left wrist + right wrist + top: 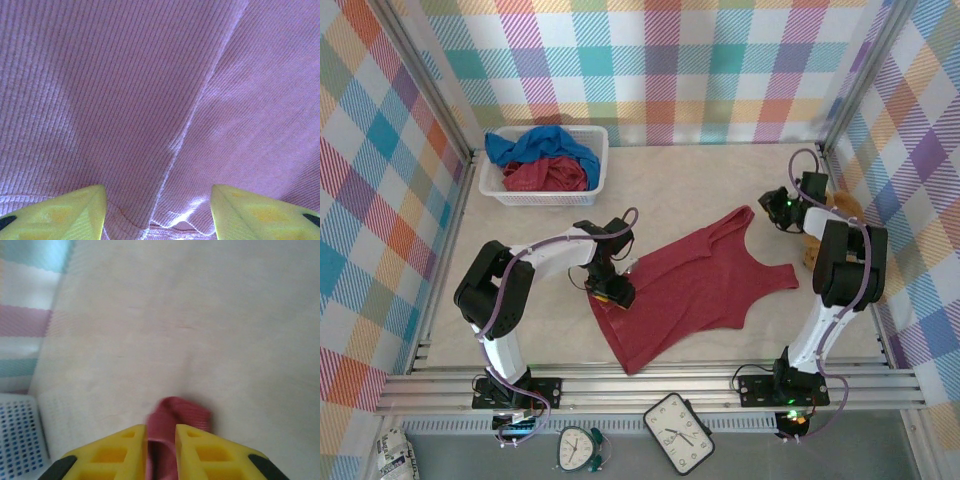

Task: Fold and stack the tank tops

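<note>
A dark red tank top [690,290] lies spread flat mid-counter [720,170], while the blue tank top [535,145] and the other red tank top [545,178] sit bunched in the white basket [545,197] at the far left. The left jaws stand wide apart and empty, low over the spread top's near-left part. The right jaws are nearly closed, empty in the air near its shoulder strap [182,412].

No writing can be read; dial numerals on the black clock [678,433] and the small alarm clock [580,449] are too small.
</note>
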`<action>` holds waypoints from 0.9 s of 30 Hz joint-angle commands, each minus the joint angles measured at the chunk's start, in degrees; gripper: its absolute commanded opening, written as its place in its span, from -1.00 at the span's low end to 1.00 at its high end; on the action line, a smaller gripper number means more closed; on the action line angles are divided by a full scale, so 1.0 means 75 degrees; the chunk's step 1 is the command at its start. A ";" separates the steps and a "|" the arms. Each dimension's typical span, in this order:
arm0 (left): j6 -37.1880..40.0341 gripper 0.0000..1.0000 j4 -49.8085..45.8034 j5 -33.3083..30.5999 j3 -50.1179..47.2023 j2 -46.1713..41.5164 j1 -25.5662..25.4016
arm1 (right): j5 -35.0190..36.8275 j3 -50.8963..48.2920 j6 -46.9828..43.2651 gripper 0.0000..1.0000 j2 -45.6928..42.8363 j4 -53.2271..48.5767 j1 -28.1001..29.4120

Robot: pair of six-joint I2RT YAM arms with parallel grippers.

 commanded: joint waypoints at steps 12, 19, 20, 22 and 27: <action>0.0088 0.15 -0.0303 0.0030 0.0236 -0.0177 0.0069 | -0.0044 0.1704 -0.0414 -0.62 0.1365 -0.1455 0.0596; 0.0063 0.15 -0.0268 0.0077 0.0330 -0.0230 0.0136 | 0.0211 0.1544 -0.0645 -0.66 0.1583 -0.1902 0.0533; 0.0039 0.15 -0.0248 0.0068 0.0344 -0.0216 0.0148 | 0.0276 0.1565 -0.0707 -0.66 0.1621 -0.1990 0.0527; 0.0002 0.15 -0.0162 0.0008 0.0336 -0.0196 0.0203 | 0.0319 0.1650 -0.0773 -0.66 0.1785 -0.2156 0.0477; -0.0411 0.05 0.0177 -0.0339 0.0286 -0.0136 0.0645 | 0.0438 0.1724 -0.0799 -0.68 0.2004 -0.2309 0.0355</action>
